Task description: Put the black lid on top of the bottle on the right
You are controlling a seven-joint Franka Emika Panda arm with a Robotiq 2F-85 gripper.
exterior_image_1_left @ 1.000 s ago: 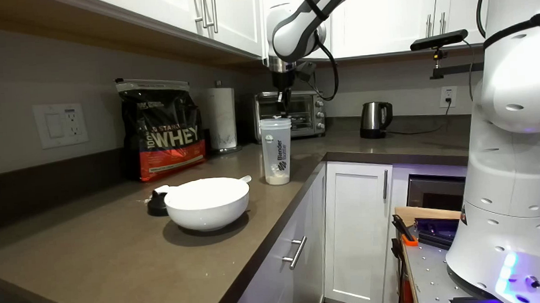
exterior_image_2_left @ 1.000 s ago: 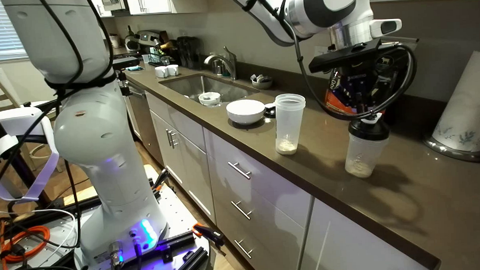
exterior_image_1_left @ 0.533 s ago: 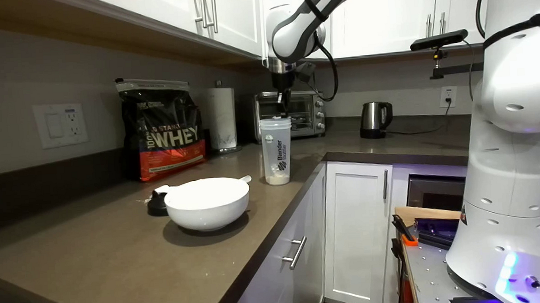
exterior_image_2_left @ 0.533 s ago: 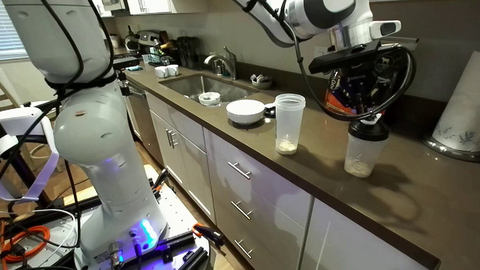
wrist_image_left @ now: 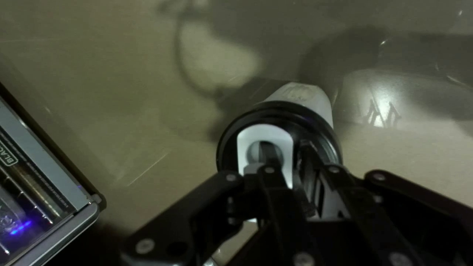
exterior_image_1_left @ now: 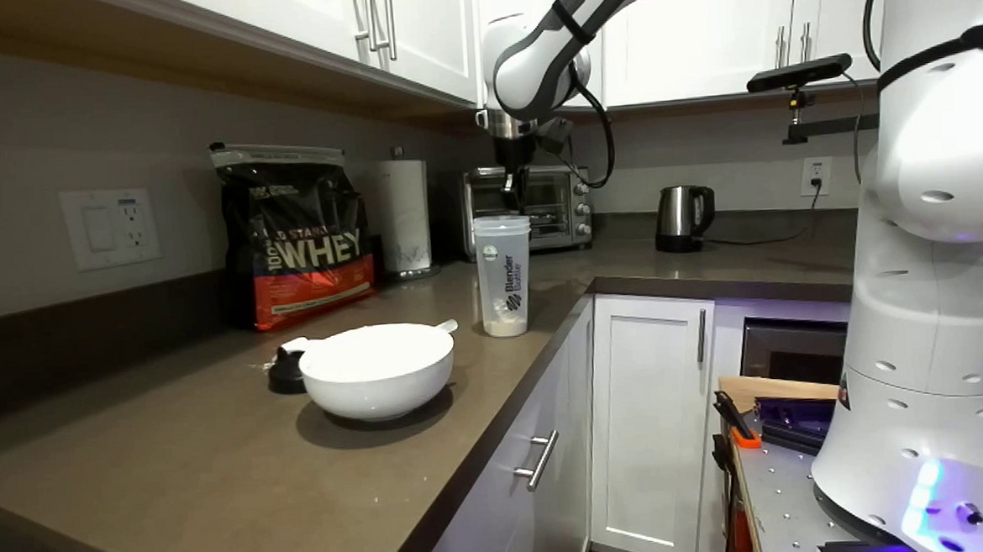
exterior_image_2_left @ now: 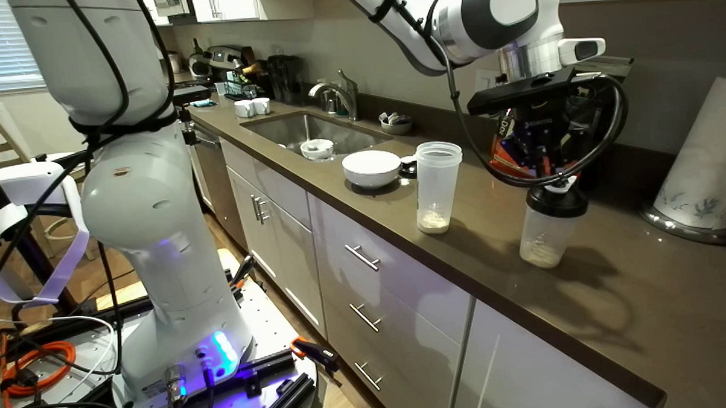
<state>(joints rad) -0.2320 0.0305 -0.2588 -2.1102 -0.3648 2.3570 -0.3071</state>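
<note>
My gripper [wrist_image_left: 287, 146] points down and is opening over the black lid [exterior_image_2_left: 553, 202], round its white cap [wrist_image_left: 264, 129]. In an exterior view the lid sits over the mouth of the translucent bottle on the right [exterior_image_2_left: 548, 240], which holds some powder. I cannot tell whether the lid is fully seated. In the wrist view the lid [wrist_image_left: 314, 129] hides most of that bottle [wrist_image_left: 303, 94]. A tall open translucent bottle with a dark printed label [exterior_image_1_left: 504, 271] stands apart and hides the right bottle in one exterior view. It also shows in the other exterior view [exterior_image_2_left: 438, 189].
A white bowl [exterior_image_1_left: 379, 374] stands on the counter, with another black lid [exterior_image_1_left: 286, 372] beside it. A whey bag [exterior_image_1_left: 300, 235], a paper towel roll [exterior_image_2_left: 699, 156] and a toaster oven [exterior_image_1_left: 537, 189] stand behind. The counter edge [exterior_image_2_left: 499, 302] runs along the front.
My gripper and the black lid have come down slightly. The white cap no longer shows above the labelled bottle. The right bottle's base has shifted very slightly.
</note>
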